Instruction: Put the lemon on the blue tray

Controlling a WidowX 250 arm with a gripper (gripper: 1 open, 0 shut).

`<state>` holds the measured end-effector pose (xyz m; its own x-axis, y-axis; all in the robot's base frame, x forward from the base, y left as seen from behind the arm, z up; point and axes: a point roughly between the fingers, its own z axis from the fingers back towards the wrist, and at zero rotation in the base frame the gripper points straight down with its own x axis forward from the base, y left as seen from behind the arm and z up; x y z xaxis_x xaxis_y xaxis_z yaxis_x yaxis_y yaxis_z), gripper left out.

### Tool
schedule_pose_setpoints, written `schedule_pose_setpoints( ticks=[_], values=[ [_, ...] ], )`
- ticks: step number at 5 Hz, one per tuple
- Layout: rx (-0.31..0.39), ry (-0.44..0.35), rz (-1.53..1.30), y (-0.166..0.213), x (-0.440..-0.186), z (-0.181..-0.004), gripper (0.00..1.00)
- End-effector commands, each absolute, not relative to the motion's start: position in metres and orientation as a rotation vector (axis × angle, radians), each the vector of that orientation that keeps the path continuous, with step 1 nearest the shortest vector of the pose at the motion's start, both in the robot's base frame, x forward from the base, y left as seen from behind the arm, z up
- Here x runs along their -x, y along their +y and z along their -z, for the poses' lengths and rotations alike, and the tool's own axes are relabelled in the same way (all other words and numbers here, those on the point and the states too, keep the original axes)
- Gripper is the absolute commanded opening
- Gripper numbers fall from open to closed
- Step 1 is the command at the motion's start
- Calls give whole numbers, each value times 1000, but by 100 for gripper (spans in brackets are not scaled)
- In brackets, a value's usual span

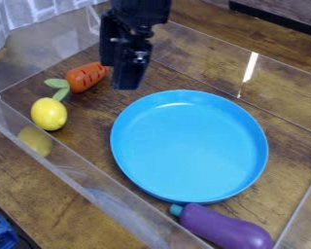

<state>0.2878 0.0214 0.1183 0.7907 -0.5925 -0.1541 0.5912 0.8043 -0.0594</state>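
Wooden table (67,146): lemon (48,114), blue tray (190,145), carrot (83,76), eggplant (225,230).

No readable text, labels, brand marks, numbers or signs appear anywhere in this view.
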Motion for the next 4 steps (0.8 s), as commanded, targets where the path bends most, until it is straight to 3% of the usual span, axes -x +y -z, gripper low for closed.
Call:
schedule_pose_setpoints(
  ticks=[1,4],
  values=[
    [-2,141,728,39,-291,-122,100],
    [-2,151,797,45,-300,-129,100]
  ],
)
